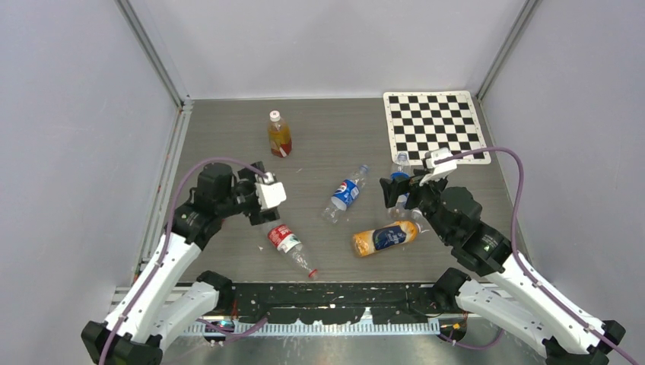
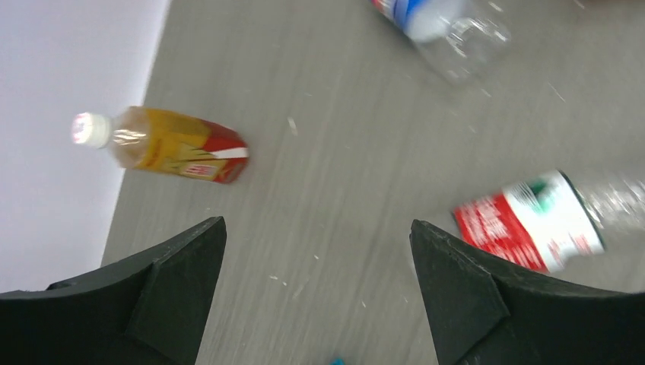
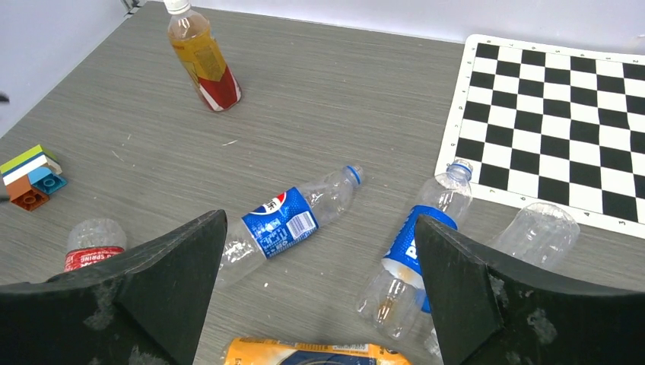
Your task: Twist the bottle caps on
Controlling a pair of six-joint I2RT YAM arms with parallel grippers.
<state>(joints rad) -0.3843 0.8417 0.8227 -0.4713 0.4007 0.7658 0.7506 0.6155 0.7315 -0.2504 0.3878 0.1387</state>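
An amber tea bottle (image 1: 279,135) stands at the back with a white cap (image 1: 274,115) on it; it also shows in the left wrist view (image 2: 179,146) and the right wrist view (image 3: 204,61). A red-label bottle (image 1: 289,245) lies near the front with a red cap (image 1: 312,274) on. A Pepsi bottle (image 3: 281,224), a second blue-label bottle (image 3: 414,251), a clear bottle (image 3: 536,236) and an orange-label bottle (image 1: 386,238) lie mid-table. I see no loose caps. My left gripper (image 2: 316,228) is open and empty above bare table. My right gripper (image 3: 321,220) is open and empty above the lying bottles.
A black-and-white checkerboard (image 1: 433,125) lies at the back right. A small stack of coloured toy bricks (image 3: 30,177) sits at the left. Grey walls with metal corner posts close in the table on three sides.
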